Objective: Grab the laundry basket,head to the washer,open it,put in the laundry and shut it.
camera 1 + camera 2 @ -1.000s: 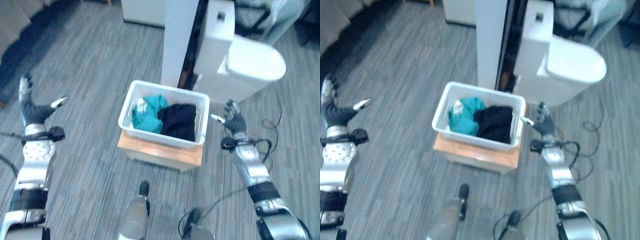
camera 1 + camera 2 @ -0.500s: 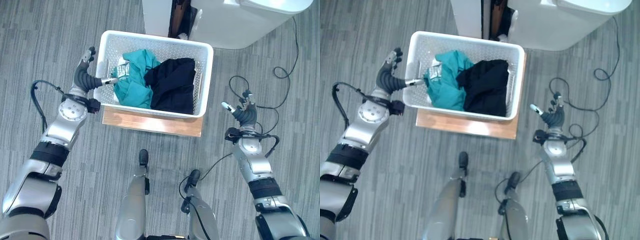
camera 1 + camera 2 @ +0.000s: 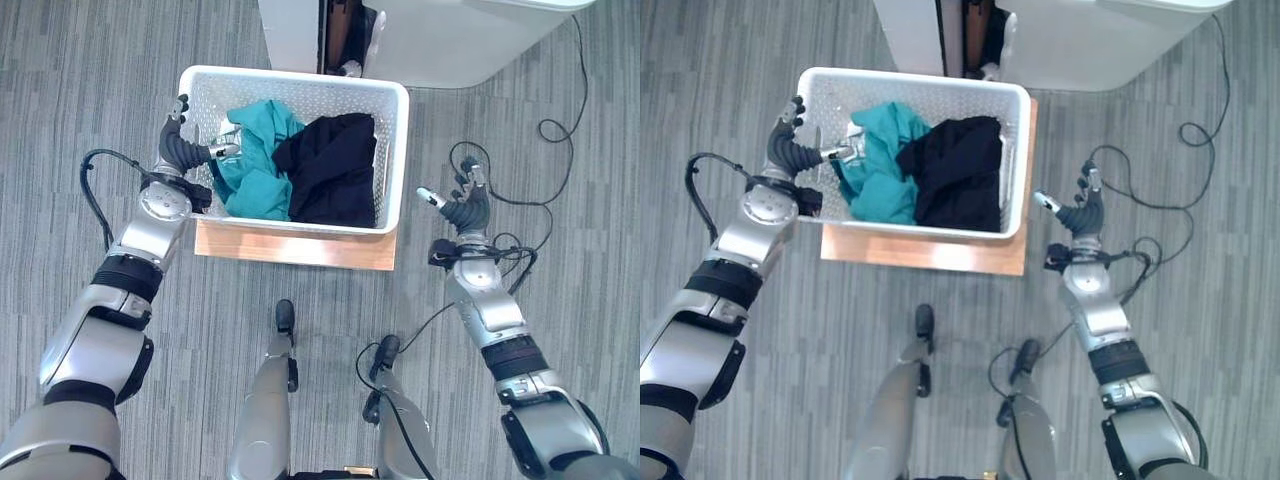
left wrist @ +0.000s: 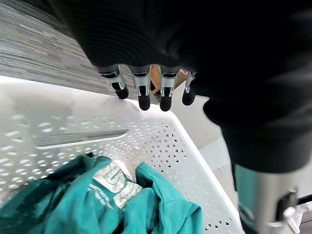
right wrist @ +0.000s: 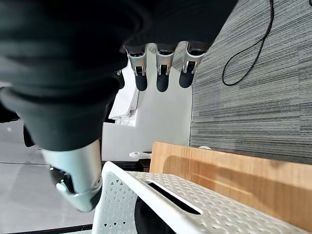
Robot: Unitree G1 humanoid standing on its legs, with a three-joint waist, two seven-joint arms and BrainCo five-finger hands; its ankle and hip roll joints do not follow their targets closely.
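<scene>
A white perforated laundry basket (image 3: 396,150) sits on a low wooden stand (image 3: 295,245) on grey striped carpet (image 3: 90,60). The basket is rectangular, with its long axis running from the robot's left to its right and its open top facing up. Slotted handle openings are cut into its short end walls. Inside, a teal garment (image 3: 252,160) fills the left half and a black garment (image 3: 330,165) fills the right half, the two touching in the middle. A white label (image 4: 114,183) with teal print is sewn on the teal garment; the print is too blurred to read.

The left hand (image 3: 180,150) is at the basket's left end wall. Its fingers (image 4: 144,92) are straight and side by side over the outside of the rim, and its thumb reaches in over the rim toward the teal cloth. It is not closed round the rim.

The right hand (image 3: 463,208) hangs apart from the basket's right end, over the carpet, fingers (image 5: 161,73) straight and slightly spread, thumb held out toward the basket.

Beyond the basket's far side stand a white appliance (image 3: 460,40) and a white panel (image 3: 290,30), with a dark gap between them.
</scene>
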